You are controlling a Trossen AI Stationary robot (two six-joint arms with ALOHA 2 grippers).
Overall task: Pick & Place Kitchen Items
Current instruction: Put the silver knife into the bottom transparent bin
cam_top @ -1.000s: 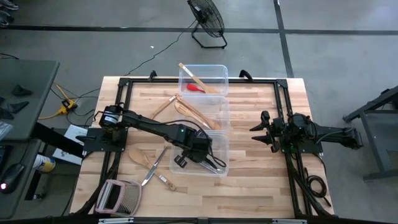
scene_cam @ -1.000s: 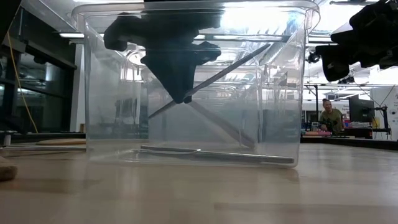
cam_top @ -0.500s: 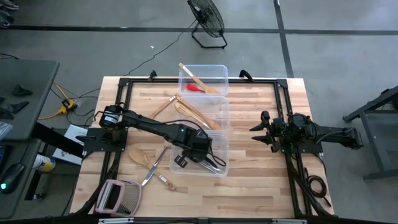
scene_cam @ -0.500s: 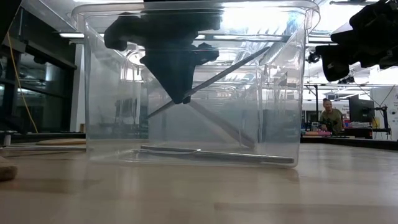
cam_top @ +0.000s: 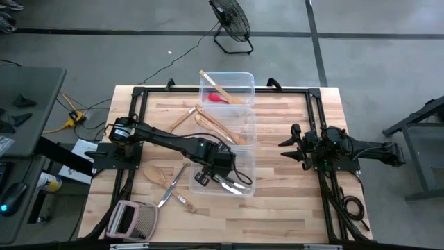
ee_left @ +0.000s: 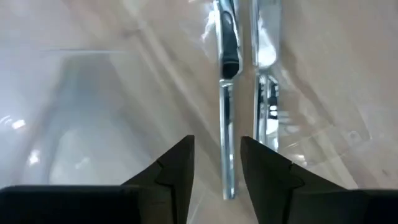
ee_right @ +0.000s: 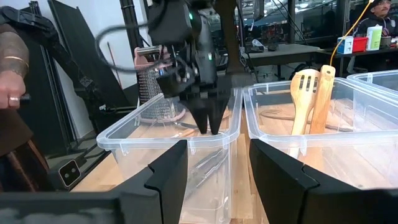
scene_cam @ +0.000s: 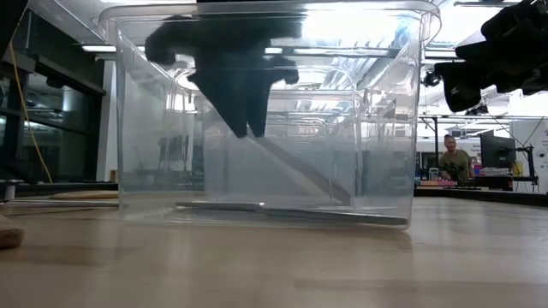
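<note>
Cutlery [ee_left: 228, 112] lies flat on the floor of the near tub [cam_top: 244, 189], directly below the left claw [cam_top: 223, 175], whose fingers [ee_left: 176, 171] stand apart with nothing between them. A second silver piece [ee_left: 262, 74] rests just beside the first, and from table height both show as a thin line along the tub floor [scene_cam: 291, 212].

The risk from here is judged to be in the exit: the claw hangs inside the tub walls, and a sideways pull before it has risen above the rim [scene_cam: 265, 10] could catch the clear plastic and drag or tip the light tub across the table [cam_top: 277, 208]. A downward dip could also knock the pieces just laid.

The left arm [cam_top: 166, 141] reaches from its base at the table's left edge diagonally across to the tub, wrist bent so the claw points straight down. Outward on the table, two wooden utensils [cam_top: 215, 125] lie in the middle tub, another wooden utensil [cam_top: 154, 175] and a slim metal piece [cam_top: 170, 186] wait just left of the near tub, and a red utensil [cam_top: 219, 98] sits in the far tub with a wooden spatula [cam_top: 216, 87]. The right claw [cam_top: 291, 144] waits at the table's right side, partly open and empty. A person [scene_cam: 454, 161] is seated in the room beyond.
</note>
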